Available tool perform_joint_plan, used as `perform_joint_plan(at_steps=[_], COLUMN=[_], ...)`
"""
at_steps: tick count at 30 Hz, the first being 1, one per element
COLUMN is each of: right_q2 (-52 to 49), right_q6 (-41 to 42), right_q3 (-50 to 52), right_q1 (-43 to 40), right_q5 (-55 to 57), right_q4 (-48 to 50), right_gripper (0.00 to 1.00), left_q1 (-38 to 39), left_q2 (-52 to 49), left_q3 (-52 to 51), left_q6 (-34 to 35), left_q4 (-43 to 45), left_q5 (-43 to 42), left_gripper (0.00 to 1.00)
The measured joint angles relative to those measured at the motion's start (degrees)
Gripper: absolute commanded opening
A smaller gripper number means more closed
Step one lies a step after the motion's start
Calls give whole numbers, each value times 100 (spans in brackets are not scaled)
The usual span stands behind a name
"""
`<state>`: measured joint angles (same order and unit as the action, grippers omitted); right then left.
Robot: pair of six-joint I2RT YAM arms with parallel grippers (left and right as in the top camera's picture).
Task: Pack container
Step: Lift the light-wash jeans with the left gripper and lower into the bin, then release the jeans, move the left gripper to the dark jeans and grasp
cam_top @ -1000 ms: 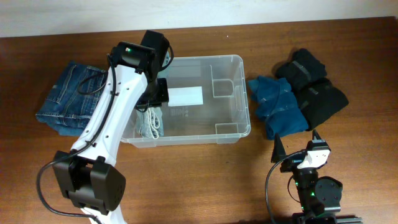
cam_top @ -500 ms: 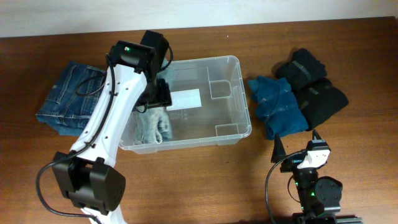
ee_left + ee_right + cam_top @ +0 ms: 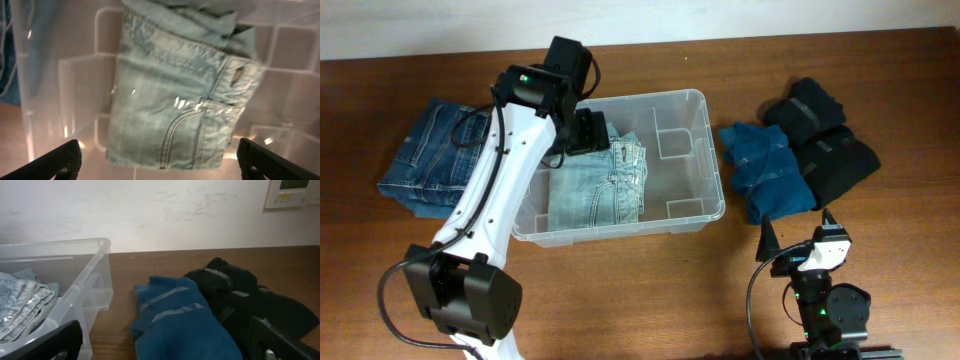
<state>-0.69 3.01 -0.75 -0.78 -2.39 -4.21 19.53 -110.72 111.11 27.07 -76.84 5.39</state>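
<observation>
The clear plastic container (image 3: 712,150) stands in the middle of the table. Folded light blue jeans (image 3: 598,190) lie flat in its left half. My left gripper (image 3: 586,132) hovers over the container's back left part, open and holding nothing. In the left wrist view the light jeans (image 3: 175,100) lie on the tub floor below the gripper (image 3: 167,162), with both fingers spread wide apart. My right gripper (image 3: 798,233) rests open near the front right of the table, clear of everything. Its wrist view shows the container (image 3: 75,280) to its left.
A stack of folded dark blue jeans (image 3: 435,160) lies left of the container. To its right lie a blue garment (image 3: 768,170) and black garments (image 3: 825,140), also seen as blue garment (image 3: 180,315) and black garments (image 3: 245,295) from the right wrist.
The left gripper has opened and let go of the light jeans. They dropped and settled flat on the container's floor, covering the white label. The right arm has not moved.
</observation>
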Motion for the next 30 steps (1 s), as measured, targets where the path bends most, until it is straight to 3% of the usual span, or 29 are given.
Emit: perform_joint_plan(at_steps=[9, 20, 30], right_q2=[0, 0, 0], right_q6=[0, 4, 2], right_q3=[0, 0, 0], right_q1=[0, 0, 0], right_q5=[0, 0, 0], right_q4=[0, 0, 0], right_gripper=[98, 98, 98], left_q1=[-286, -2116, -3401], left_q2=[0, 2, 0], left_q3=[2, 2, 7], left_q6=[-428, -1333, -2006], left_q4=[31, -68, 914], left_q5=[-20, 219, 299], left_gripper=[99, 99, 99])
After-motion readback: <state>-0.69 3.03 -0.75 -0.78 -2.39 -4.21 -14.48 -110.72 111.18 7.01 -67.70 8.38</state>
